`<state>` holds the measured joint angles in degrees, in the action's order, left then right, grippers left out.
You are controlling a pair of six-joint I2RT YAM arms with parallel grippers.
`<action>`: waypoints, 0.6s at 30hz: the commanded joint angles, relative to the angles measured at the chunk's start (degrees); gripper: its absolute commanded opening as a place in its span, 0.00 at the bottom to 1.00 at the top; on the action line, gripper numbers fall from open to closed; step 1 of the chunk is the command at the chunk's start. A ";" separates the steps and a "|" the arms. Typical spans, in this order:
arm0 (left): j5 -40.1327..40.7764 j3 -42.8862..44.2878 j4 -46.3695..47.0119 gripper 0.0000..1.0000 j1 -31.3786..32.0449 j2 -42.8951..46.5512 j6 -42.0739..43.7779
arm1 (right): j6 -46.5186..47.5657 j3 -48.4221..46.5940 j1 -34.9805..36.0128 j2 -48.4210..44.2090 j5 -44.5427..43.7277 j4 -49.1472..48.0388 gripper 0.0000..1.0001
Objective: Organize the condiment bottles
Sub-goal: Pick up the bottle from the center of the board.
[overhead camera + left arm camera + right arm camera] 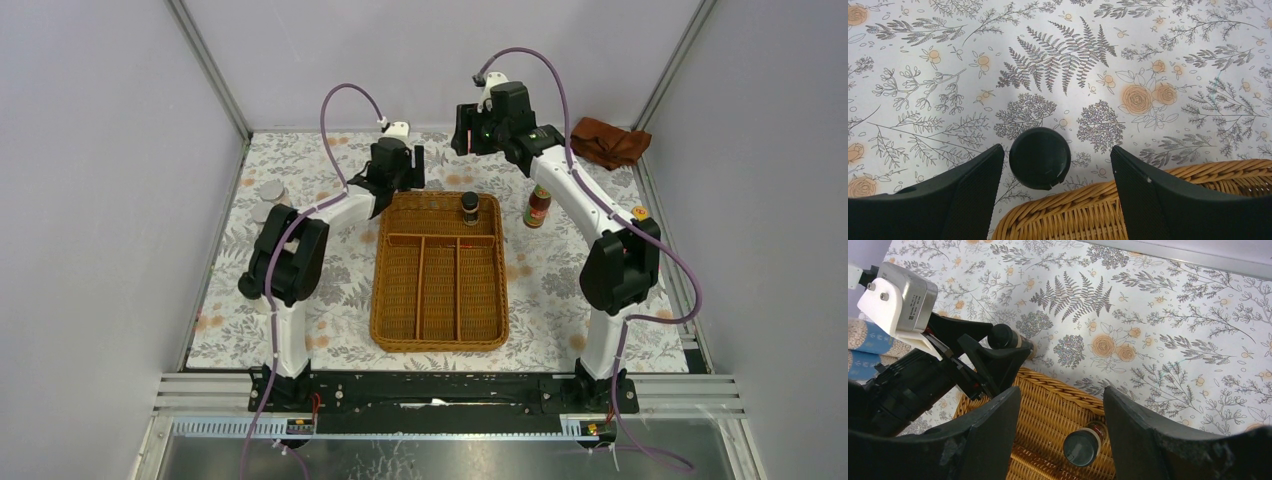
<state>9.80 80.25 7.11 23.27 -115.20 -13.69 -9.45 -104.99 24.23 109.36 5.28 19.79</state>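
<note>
A tiny dark black-capped bottle stands on the flowered table just outside the far rim of the wicker tray. My left gripper is open around it, the fingers apart from the cap; it also shows in the right wrist view. A second black-capped bottle stands in the tray's far compartment. My right gripper is open and empty, high above that end. A red yellow-capped sauce bottle stands right of the tray. Two silver-lidded shakers stand at the left. The jars are in view.
The wicker tray has a cross compartment at the far end and three long ones. A rust-brown cloth lies at the back right corner. The left arm's wrist hangs over the tray's far left corner.
</note>
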 commanded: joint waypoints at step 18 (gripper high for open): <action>5.87 3.30 3.63 0.50 0.38 -3.24 1.21 | -0.84 -3.54 -1.67 2.26 1.42 -2.30 0.65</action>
<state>13.41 81.95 7.53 23.27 -117.62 -13.08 -9.76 -106.13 22.96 111.59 5.65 19.75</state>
